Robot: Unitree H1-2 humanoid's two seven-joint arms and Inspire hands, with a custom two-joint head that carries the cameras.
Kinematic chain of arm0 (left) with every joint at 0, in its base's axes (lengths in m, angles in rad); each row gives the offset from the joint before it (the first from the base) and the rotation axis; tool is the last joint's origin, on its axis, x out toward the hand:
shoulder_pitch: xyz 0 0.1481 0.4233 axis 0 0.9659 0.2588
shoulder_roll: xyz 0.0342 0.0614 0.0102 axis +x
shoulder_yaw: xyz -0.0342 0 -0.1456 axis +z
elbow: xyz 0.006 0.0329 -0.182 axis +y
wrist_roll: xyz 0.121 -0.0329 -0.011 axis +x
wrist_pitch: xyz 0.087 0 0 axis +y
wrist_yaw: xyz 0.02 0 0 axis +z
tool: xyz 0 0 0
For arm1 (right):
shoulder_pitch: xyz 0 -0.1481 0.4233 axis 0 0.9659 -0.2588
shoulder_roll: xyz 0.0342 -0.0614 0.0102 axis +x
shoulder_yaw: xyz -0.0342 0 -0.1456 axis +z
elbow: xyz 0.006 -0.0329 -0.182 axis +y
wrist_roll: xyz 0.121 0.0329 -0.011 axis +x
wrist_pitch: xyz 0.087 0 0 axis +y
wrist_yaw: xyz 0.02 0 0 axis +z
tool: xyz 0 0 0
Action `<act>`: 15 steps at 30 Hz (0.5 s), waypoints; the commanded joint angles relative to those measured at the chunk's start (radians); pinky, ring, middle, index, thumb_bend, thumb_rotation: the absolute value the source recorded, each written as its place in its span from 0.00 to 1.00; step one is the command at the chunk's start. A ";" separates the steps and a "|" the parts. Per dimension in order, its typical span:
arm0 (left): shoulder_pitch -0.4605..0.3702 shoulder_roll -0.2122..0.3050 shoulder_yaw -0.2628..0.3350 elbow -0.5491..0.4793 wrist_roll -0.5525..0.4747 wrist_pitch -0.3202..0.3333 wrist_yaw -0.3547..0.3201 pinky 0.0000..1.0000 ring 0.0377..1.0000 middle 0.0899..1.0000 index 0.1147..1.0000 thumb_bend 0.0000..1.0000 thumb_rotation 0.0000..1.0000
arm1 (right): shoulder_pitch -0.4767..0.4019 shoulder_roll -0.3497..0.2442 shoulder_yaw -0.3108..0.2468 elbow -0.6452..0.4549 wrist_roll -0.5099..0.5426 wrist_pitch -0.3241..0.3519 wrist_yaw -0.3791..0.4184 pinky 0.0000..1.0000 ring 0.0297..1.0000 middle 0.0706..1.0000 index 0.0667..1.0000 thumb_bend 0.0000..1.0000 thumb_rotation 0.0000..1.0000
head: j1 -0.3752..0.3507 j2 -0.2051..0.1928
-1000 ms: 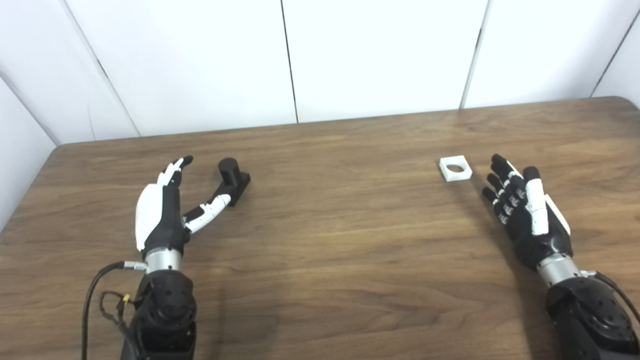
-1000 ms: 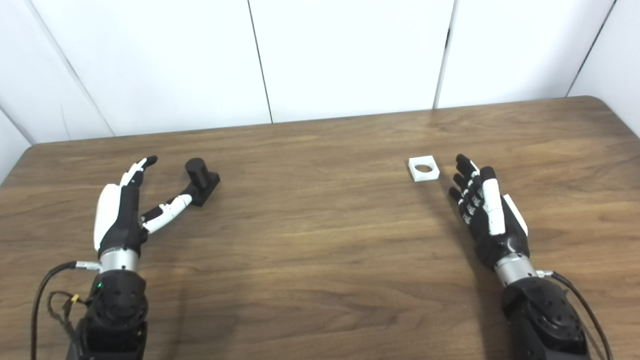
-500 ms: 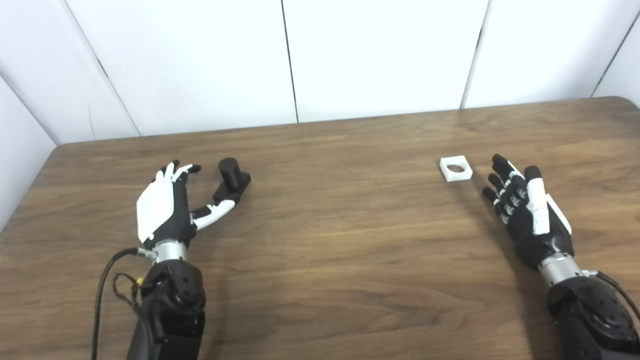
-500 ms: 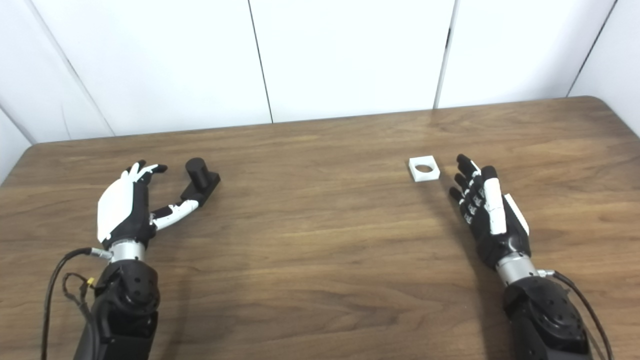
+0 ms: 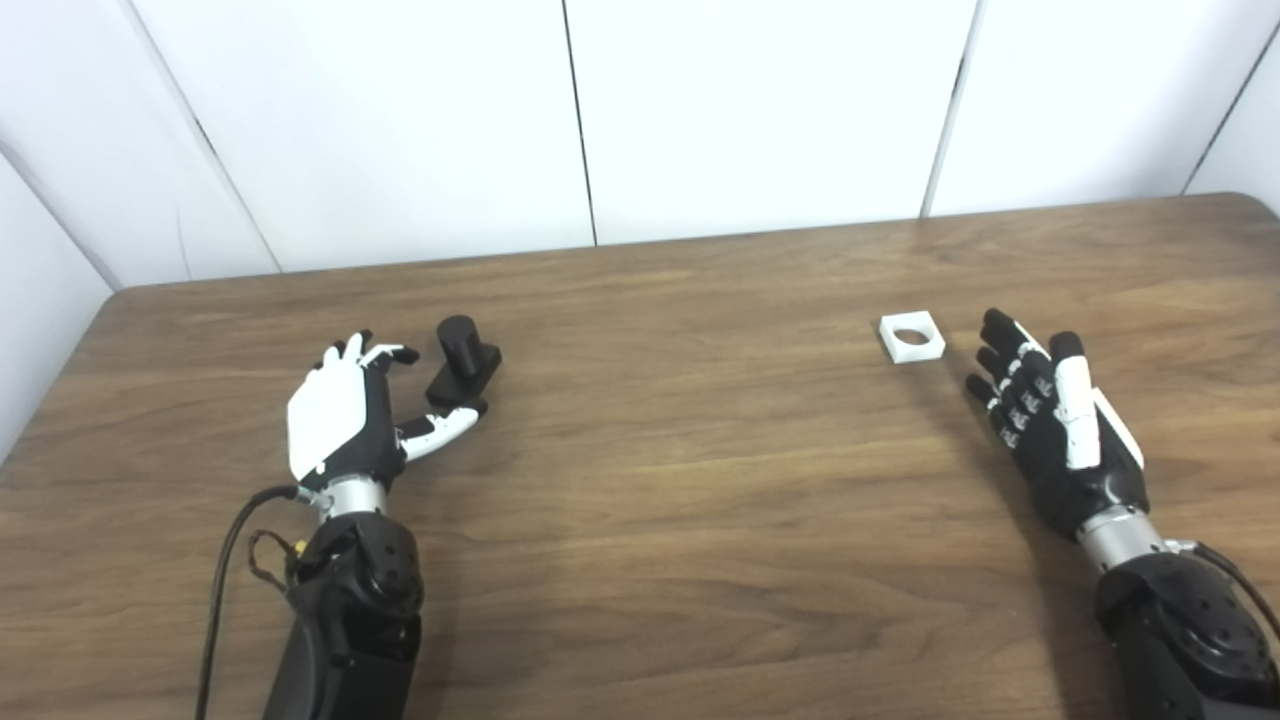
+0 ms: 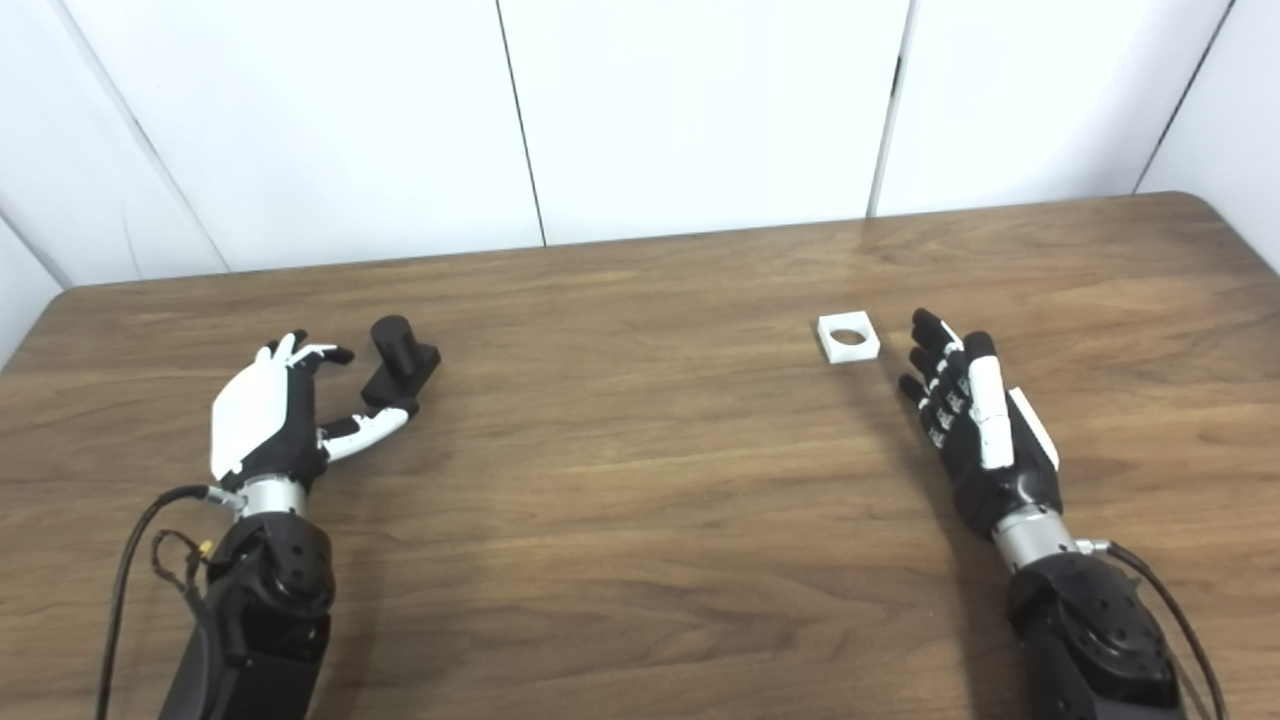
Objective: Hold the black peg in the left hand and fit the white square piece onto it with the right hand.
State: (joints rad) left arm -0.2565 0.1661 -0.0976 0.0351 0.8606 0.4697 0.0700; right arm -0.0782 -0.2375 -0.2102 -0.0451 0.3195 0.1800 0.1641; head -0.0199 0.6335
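White wall panels back a brown wood-grain table [image 5: 660, 450]. No containers in view; the nearest thing to one is the hole in the white piece.

Small black cylindrical peg on a black square base [image 5: 462, 357] stands upright at about 9 o'clock from table centre, on the table, not held. Left hand [image 5: 345, 420], white back up, sits at the peg's 7 o'clock: fingers [image 5: 385, 352] curl toward the peg but stay just beside it, thumb [image 5: 445, 427] reaches under the base's near edge, looks touching. Hand half-curled, holding nothing.

Flat white square piece with a round hole [image 5: 911, 337] lies at 3 o'clock, hole empty. Right hand [image 5: 1050, 425] at its 4 o'clock, near but apart, fingers straight and spread, holding nothing.
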 commanded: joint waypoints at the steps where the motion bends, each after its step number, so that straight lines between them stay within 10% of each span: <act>1: -0.059 0.010 -0.001 0.007 0.026 -0.002 0.024 1.00 1.00 0.96 0.71 0.80 0.47 | -0.008 -0.017 0.001 -0.022 -0.006 -0.014 0.005 1.00 1.00 0.99 0.93 0.64 0.98 | 0.000 0.000; 15: -0.112 0.009 -0.028 0.125 0.000 -0.011 0.062 1.00 1.00 0.96 0.72 0.80 0.49 | 0.009 -0.010 -0.002 -0.033 -0.012 -0.012 -0.003 0.99 1.00 0.98 0.93 0.65 0.95 | -0.013 -0.001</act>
State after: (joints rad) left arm -0.3115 0.1622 -0.1218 0.1708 0.8523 0.4688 0.0883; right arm -0.0661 -0.2338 -0.2109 -0.0610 0.3093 0.1796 0.1577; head -0.0322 0.6320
